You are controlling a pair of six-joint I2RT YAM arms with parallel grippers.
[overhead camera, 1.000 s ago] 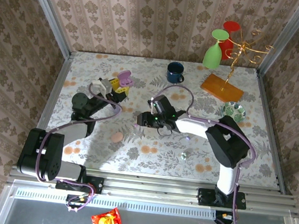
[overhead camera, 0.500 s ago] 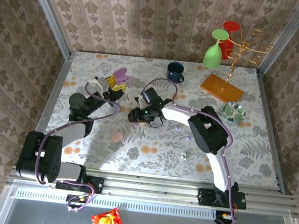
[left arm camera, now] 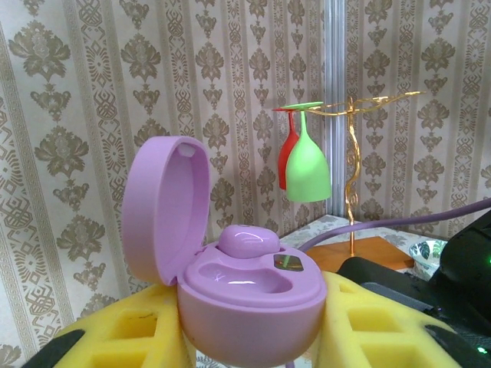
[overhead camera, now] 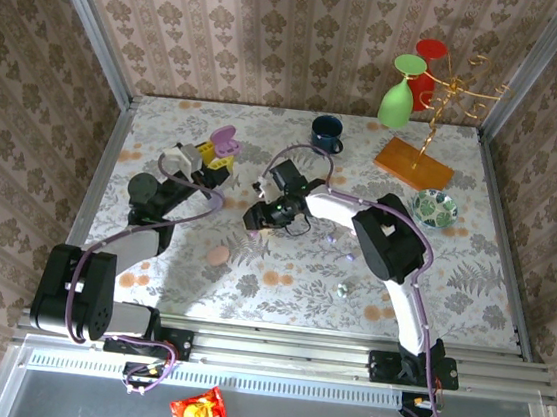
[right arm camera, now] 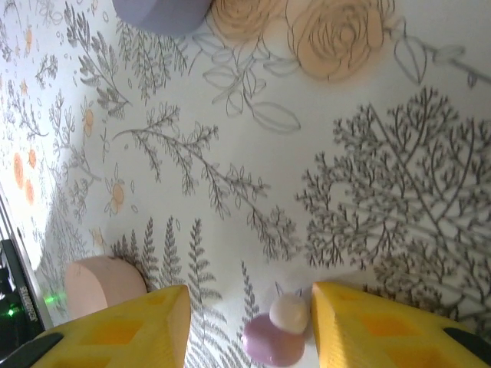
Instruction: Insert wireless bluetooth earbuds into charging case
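Observation:
My left gripper (left arm camera: 249, 341) is shut on the purple charging case (left arm camera: 245, 299). The case's lid stands open and one purple earbud (left arm camera: 247, 241) sits in its far slot; the near slot is bare. In the top view the case (overhead camera: 228, 142) is held at the table's back left by the left gripper (overhead camera: 212, 159). My right gripper (right arm camera: 249, 307) is low over the table, open. A purple earbud with a whitish tip (right arm camera: 278, 331) lies between its yellow fingers (right arm camera: 368, 326), close to the right one. The right gripper (overhead camera: 257, 216) sits mid-table in the top view.
A pink egg-shaped pebble (overhead camera: 218, 255) lies just left of the right gripper, also in the wrist view (right arm camera: 103, 284). A blue mug (overhead camera: 326, 133), a glass rack on an orange base (overhead camera: 412, 163) and a patterned bowl (overhead camera: 433, 206) stand at the back and right.
The right arm swung left and its gripper came down around the earbud, jaws narrowing slightly. The left gripper shifted the case a little to the left.

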